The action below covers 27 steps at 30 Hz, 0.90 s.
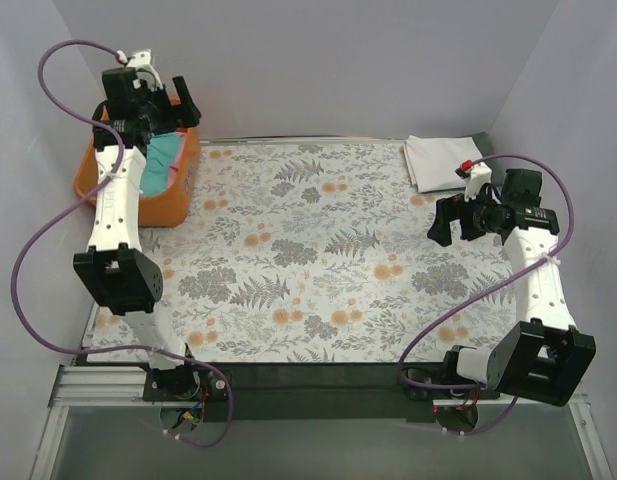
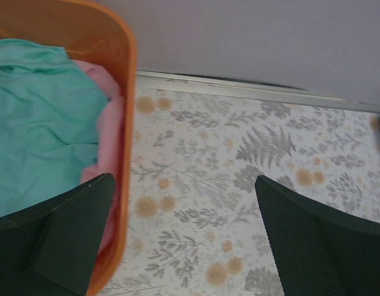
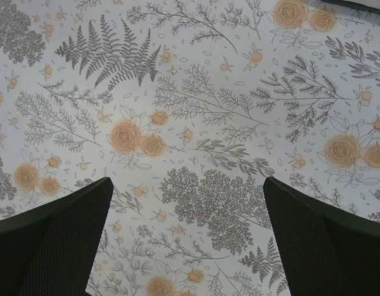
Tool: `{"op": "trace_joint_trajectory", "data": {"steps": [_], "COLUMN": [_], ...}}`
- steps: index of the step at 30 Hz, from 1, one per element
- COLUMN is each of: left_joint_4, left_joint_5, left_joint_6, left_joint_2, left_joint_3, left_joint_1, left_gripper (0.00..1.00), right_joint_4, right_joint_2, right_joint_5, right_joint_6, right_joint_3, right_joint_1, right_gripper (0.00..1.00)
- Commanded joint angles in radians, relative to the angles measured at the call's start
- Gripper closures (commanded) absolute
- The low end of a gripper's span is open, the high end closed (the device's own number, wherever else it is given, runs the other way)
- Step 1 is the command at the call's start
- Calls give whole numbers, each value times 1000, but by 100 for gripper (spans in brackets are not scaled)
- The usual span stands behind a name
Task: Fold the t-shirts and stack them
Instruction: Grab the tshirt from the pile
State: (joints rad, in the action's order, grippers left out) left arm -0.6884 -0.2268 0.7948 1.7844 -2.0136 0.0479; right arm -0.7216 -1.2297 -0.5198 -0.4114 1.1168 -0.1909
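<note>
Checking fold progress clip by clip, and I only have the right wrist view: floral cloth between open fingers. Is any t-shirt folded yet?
Observer: Yes, a white t-shirt lies folded at the far right corner of the floral cloth.
Operator: Where are the other shirts?
Observer: In the orange basket at the far left, the teal t-shirt crumpled on top of the pink t-shirt.
Operator: And the left arm?
Observer: The left gripper hovers over the basket's rim, open and empty.
</note>
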Motion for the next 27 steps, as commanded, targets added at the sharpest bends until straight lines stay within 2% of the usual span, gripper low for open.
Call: {"op": "trace_joint_trajectory", "data": {"steps": [1, 4, 7, 13, 22, 27], "left_joint_4": [-7, 49, 66, 50, 70, 90], "left_joint_5": [-32, -98, -114, -178, -217, -218], "left_joint_6": [66, 78, 17, -32, -23, -19], "left_joint_2": [84, 156, 219, 315, 408, 444], "left_joint_3": [-68, -65, -60, -42, -13, -2], "left_joint_1": [105, 216, 242, 244, 239, 234], "left_gripper": [10, 18, 25, 32, 38, 48], "right_joint_4": [40, 45, 47, 44, 36, 34], "right_joint_2": [-34, -63, -79, -94, -102, -102], "right_joint_5": [-42, -48, -48, -33, 6, 12], "right_joint_6": [20, 26, 26, 25, 19, 19], "right_joint_3": [58, 75, 83, 95, 103, 104], "right_joint_1": [2, 2, 1, 1, 1, 2], "right_gripper": [2, 2, 2, 2, 2, 1]}}
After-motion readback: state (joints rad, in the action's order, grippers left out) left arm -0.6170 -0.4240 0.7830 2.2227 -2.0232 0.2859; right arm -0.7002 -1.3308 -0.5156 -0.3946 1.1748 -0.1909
